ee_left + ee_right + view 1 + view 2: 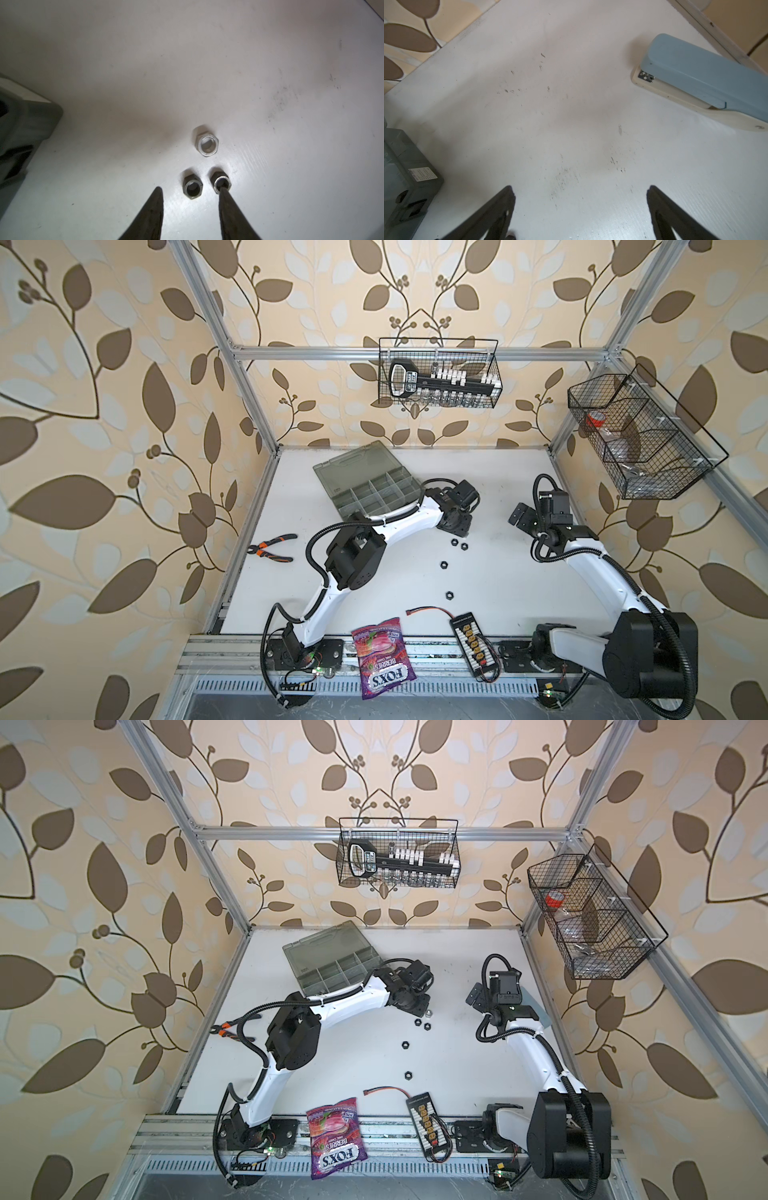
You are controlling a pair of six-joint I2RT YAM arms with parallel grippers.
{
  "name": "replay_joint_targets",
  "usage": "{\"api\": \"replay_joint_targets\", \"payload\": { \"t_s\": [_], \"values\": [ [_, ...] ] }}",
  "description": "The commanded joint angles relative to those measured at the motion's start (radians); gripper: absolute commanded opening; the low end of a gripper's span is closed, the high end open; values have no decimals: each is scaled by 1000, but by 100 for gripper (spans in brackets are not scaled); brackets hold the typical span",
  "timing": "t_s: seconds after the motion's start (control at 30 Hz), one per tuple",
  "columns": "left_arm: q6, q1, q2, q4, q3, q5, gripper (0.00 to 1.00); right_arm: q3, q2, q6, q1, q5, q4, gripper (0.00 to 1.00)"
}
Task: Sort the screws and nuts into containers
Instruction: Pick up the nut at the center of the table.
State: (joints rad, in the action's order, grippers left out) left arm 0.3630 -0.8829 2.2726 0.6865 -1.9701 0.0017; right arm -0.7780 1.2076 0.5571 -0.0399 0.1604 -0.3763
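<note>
Three nuts lie close together in the left wrist view: a silver nut (206, 144) and two black nuts (192, 187) (222, 182). My left gripper (191, 192) hangs open just above the table. One black nut sits right ahead of the gap, and one fingertip (225, 195) overlaps the other's rim. In both top views more black nuts (444, 564) (449, 595) (406, 1044) lie nearer the front. The grey-green case with the containers (374, 493) (332, 969) stands open behind the left arm. My right gripper (579, 193) is open over bare table. No screws are in view.
A blue stapler (706, 83) lies by the right gripper. Orange-handled pliers (270, 549) rest at the left edge. A candy bag (382, 655) and a black connector board (471, 639) sit at the front. Wire baskets (438, 373) (640, 435) hang on the frame.
</note>
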Motion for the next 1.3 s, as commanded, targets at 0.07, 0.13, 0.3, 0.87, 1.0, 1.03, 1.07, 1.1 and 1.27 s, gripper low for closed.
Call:
{"api": "replay_joint_targets", "payload": {
  "t_s": [0.07,0.13,0.3,0.87,1.0,1.03,1.07,1.1,1.27],
  "values": [
    [-41,-11,77,90,-144,-3,45,-2,-8,2,-4,0,-23,100],
    [-48,-13,108,104,-176,-3,45,-1,-8,2,-3,0,-21,100],
    [-68,-19,173,120,-233,10,46,3,-17,5,-3,-3,-16,99],
    [-114,-32,285,189,-341,6,45,8,-23,10,-5,-6,-7,100],
    [-125,-37,296,206,-353,-10,40,8,-22,8,-7,-4,-4,99],
    [-130,-39,297,209,-354,-15,40,8,-21,8,-6,-5,-4,100],
    [-135,-40,301,214,-357,-18,40,5,-19,9,-7,-5,-4,100],
    [-139,-42,304,219,-361,-21,40,6,-17,9,-7,-7,-3,99],
    [-159,-48,332,260,-401,-34,39,5,-13,13,-7,-9,-1,100]
  ]
}}
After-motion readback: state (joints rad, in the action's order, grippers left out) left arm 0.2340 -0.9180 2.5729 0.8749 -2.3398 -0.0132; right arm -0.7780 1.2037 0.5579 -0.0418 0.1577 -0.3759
